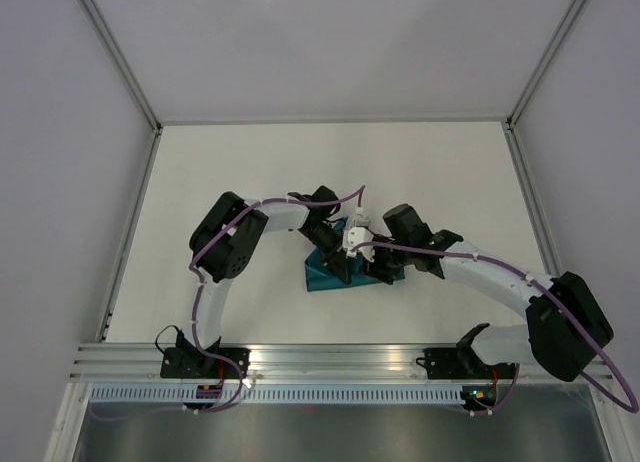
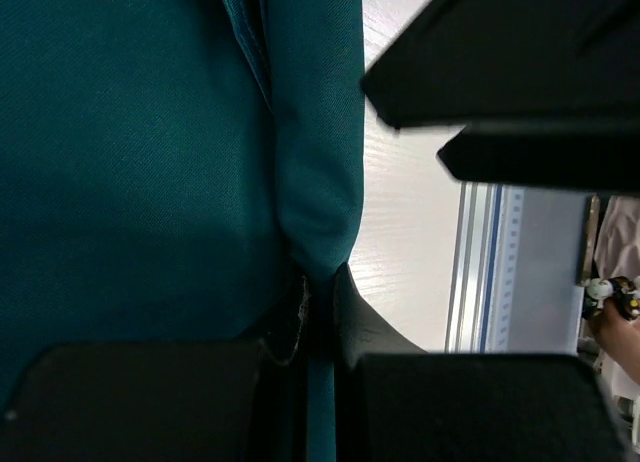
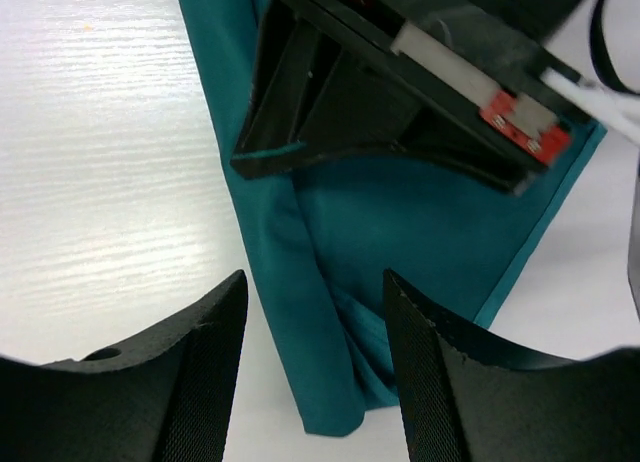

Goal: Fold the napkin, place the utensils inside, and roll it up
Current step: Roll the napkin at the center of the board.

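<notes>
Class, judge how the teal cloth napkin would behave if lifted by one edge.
Probably floppy: the teal cloth napkin puckers into a soft fold where the left gripper pinches it. Likely light, lying in thin layers. Its slight sheen suggests it may slide on the smooth white table.

Lab test cell: white table (image 1: 250, 172) walled by grey panels (image 1: 330, 42).

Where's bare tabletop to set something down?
Free: the far half of the white table, to the back wall, and the strip left of the left arm. Crowded: centre, where the left gripper and right gripper meet over the teal cloth napkin.
</notes>
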Robot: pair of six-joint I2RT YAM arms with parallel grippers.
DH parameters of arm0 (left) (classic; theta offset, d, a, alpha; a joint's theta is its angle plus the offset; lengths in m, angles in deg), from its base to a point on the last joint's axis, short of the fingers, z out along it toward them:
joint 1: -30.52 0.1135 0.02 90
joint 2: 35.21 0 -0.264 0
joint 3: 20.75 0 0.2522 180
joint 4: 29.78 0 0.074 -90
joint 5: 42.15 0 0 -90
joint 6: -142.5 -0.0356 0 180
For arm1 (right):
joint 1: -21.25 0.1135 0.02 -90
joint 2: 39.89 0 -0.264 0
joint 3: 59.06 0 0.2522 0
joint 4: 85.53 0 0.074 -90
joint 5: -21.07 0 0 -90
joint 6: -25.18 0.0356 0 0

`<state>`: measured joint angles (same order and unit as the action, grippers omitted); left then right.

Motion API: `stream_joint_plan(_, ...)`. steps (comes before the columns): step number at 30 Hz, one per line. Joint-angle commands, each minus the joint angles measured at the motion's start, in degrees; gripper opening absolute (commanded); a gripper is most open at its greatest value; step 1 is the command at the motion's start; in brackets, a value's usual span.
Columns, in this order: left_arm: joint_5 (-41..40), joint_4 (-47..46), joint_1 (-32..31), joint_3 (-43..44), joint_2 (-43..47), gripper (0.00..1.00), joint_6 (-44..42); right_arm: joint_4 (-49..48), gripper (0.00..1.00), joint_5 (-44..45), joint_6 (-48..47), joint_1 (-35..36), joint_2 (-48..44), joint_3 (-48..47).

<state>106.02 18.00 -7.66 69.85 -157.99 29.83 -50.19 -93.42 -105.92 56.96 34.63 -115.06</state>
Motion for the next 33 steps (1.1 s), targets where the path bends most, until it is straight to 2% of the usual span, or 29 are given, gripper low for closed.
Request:
stream_joint_plan(1,-0.96,3.51,0.55,0.94,-2.99,0.02,0.09,-5.50,0.63,6.20,-1.44,5.14,2.38,-0.12)
stream_joint_plan(9,0.10,5.61,1.26,2.44,-4.66,0.02,-0.44,-6.90,0.63,11.92,-2.40,14.47,8.36,0.40)
stream_joint_plan(15,0.63,6.41,1.43,3.05,-5.01,0.02,-0.79,-8.49,0.62,14.74,-2.49,15.71,10.99,0.75)
stream_joint_plan(21,0.80,6.94,1.43,3.41,-4.92,0.02,-1.05,-8.23,0.51,14.82,-2.76,15.80,12.49,0.84)
stream_joint_plan(23,0.80,7.20,1.43,3.58,-4.84,0.04,-1.14,-7.87,0.42,14.74,-2.76,15.80,13.01,0.84)
stream_joint_plan(24,0.80,7.64,1.52,4.10,-4.75,0.10,-1.14,-7.70,0.38,14.73,-2.76,15.80,13.19,0.76)
stream_joint_plan(25,0.80,7.81,1.44,4.46,-4.57,0.14,-1.14,-7.35,0.30,14.65,-2.76,15.89,13.37,0.67)
stream_joint_plan(26,0.80,8.25,1.52,4.63,-4.40,0.23,-1.14,-7.17,0.26,14.39,-2.76,15.80,13.54,0.58)
stream_joint_plan(28,0.80,8.43,1.87,5.42,-3.78,0.31,-0.44,-6.82,0.16,14.03,-2.58,15.89,13.63,0.32)
stream_joint_plan(29,0.89,8.34,1.96,5.78,-3.00,0.39,-0.09,-6.56,0.15,13.86,-2.58,15.89,13.63,0.23)
stream_joint_plan(33,1.33,8.52,3.36,7.88,-0.53,0.48,1.32,-4.80,0.11,12.11,-2.49,15.63,14.25,-0.74)
